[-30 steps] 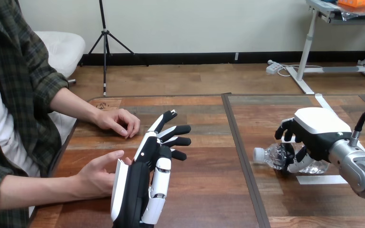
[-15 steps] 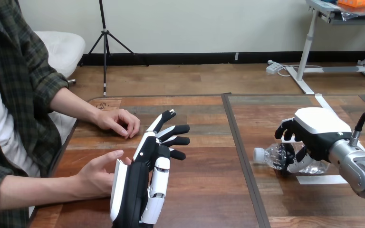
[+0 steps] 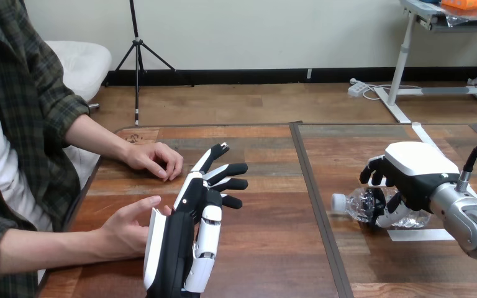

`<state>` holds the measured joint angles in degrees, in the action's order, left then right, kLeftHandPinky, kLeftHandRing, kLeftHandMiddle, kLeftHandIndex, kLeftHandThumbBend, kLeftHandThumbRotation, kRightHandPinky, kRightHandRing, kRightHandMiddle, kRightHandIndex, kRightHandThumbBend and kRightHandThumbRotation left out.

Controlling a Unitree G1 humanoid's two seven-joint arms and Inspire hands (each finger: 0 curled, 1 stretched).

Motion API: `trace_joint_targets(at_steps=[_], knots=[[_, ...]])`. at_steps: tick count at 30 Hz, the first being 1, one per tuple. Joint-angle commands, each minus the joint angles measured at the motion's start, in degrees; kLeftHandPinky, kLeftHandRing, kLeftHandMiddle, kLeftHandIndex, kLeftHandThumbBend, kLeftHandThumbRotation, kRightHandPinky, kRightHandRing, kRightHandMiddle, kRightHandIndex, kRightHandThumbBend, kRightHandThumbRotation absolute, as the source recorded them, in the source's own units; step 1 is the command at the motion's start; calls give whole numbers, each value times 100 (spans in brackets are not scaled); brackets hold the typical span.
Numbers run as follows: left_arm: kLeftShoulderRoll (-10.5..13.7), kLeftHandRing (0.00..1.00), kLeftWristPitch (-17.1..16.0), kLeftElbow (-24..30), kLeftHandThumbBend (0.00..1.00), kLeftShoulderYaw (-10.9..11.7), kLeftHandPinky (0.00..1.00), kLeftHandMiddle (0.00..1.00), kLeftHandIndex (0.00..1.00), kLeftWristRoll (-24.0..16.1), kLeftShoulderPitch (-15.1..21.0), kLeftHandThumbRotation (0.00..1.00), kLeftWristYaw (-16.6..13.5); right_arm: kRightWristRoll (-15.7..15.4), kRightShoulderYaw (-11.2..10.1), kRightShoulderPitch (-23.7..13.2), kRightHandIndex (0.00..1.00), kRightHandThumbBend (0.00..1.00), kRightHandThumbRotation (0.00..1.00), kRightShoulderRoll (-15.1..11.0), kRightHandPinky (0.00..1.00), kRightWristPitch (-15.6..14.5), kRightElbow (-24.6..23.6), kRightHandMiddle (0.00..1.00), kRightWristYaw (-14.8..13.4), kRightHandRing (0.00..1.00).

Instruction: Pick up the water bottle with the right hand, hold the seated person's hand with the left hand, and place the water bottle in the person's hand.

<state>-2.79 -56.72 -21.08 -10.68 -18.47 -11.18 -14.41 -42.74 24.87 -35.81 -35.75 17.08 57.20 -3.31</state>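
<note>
Clear crumpled plastic water bottle, white cap, lies on its side on the wooden desk, at right, with the right robot hand curled round its body. White paper strip on the desk just beside it. Left robot hand: fingers straight and spread, just beside the person's nearer hand.

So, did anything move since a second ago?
Nothing visibly moved. The right hand keeps its fingers curled round the water bottle lying on the table, and the left hand stays open beside the person's lower hand.
</note>
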Motion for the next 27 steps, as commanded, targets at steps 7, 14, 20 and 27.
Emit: trace_joint_targets(at_steps=[7,14,20,27], knots=[[-135,69,-111,-8,4,-30,56,75,88,39,249,100,-15,-66,80,-407,64,76,0,86,57,-284,-72,66,199,63],[-140,68,-96,13,5,-32,56,75,87,14,228,100,-24,-142,133,-427,64,77,0,97,58,-386,-72,67,245,64],[-141,68,-103,13,5,-32,56,75,87,-3,222,100,-34,-225,235,-471,66,77,0,93,60,-423,-25,69,254,66],[-152,68,-88,32,5,-42,56,75,87,0,205,100,-34,-205,233,-484,66,78,0,103,60,-384,12,70,261,66]])
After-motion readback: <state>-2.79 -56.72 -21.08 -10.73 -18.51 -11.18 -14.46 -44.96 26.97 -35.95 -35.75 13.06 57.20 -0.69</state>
